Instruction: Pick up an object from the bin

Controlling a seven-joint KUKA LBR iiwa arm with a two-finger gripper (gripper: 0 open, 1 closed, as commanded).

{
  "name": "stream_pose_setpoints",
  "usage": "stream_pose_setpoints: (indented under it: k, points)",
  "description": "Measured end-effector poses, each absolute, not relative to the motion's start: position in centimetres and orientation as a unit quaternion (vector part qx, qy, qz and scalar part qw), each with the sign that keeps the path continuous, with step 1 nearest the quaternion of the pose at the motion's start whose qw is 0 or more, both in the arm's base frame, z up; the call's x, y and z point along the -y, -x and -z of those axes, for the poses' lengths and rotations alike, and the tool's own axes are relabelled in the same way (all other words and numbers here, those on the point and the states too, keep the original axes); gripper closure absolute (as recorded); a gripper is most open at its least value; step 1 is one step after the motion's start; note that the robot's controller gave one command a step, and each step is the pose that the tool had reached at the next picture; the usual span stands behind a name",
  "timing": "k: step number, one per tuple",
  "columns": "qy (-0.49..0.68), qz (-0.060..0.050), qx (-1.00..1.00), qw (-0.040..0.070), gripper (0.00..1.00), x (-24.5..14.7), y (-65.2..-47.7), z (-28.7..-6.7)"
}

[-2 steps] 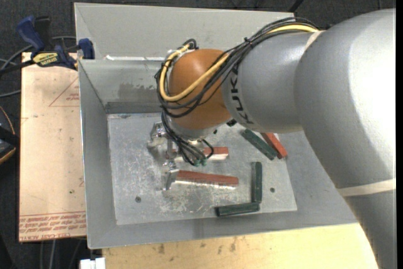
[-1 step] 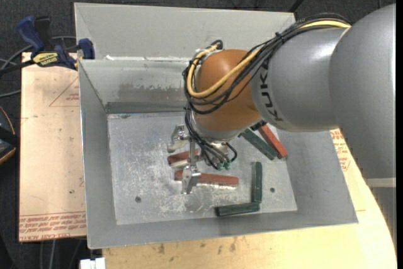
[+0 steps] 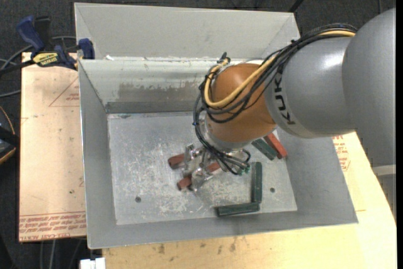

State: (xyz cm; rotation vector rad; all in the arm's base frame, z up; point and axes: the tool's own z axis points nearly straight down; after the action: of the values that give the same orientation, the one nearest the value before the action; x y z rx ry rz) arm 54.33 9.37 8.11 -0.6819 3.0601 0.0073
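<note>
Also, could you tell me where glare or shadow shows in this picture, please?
Camera view: bright glare on the grey arm housing and the orange cover; the arm shades the bin floor by the end effector and small brown pieces.

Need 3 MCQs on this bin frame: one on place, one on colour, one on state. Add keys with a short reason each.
1. Where is the gripper?
A. near the middle of the bin, by small pieces
B. at the far-left corner
C. outside the bin

2. What colour are those pieces?
A. blue
B. reddish-brown
C. yellow

3. How is the green bar by the view's lower wall placed?
A. standing on end
B. lying flat on the floor
C. propped on the rim

Answers:
1 A: it sits mid-floor among the pieces.
2 B: they show reddish-brown against the grey metal.
3 B: its whole length rests on the floor.
</note>
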Motion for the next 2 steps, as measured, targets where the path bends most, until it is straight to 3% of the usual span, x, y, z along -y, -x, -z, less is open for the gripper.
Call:
stream_pose_setpoints:
  k: [1, 2]
  points:
    - [0.217, -0.001, -0.976, 0.000, 0.00, -9.11, -54.18, -7.97]
    - [0.217, -0.002, -0.976, 0.006, 1.00, -9.28, -54.49, -8.18]
